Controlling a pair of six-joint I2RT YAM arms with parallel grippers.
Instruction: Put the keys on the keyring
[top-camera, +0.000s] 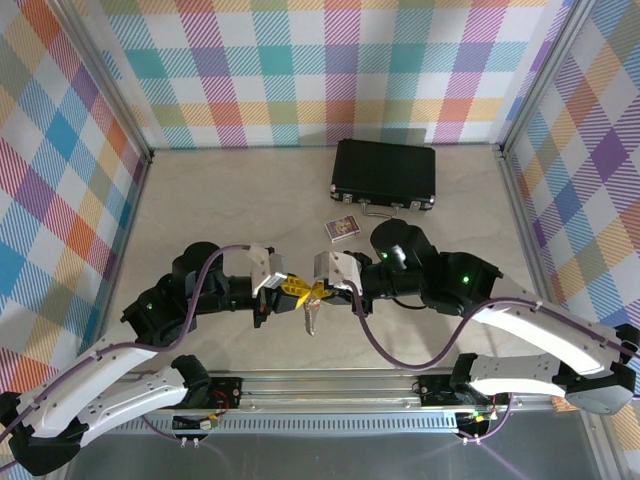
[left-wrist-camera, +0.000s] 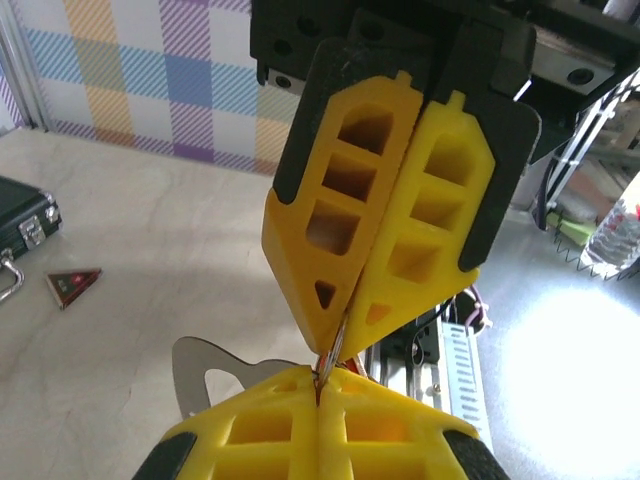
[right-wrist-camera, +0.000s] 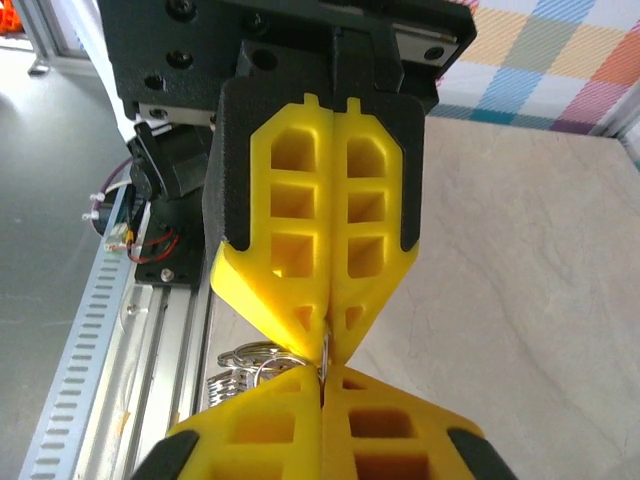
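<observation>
Nearest the arm bases, a flat silver metal key (top-camera: 312, 320) hangs free just under the spot where the two claws meet, above the pale stone-look table (top-camera: 200, 200). Right above it the left gripper (left-wrist-camera: 320, 388), with yellow ribbed plastic fingers, and the matching right gripper (right-wrist-camera: 322, 390) stand tip to tip, each clenched. A thin sliver of metal runs from one pinch into the other. I judge it to be wire of the thin silver-grey coiled keyring (right-wrist-camera: 250, 362), whose loops bulge out just beside the tips. Both holds sit at the very ends of the fingers, so a slight twist or pull apart could let the wire slip out, and ring and key would drop onto the table. Whether the key is fully threaded I cannot tell; if not, a jolt could shake it off. Farther out lie a small printed card box (top-camera: 343, 229) and, farthest, a black hard case (top-camera: 385, 175), both well apart from the work.
</observation>
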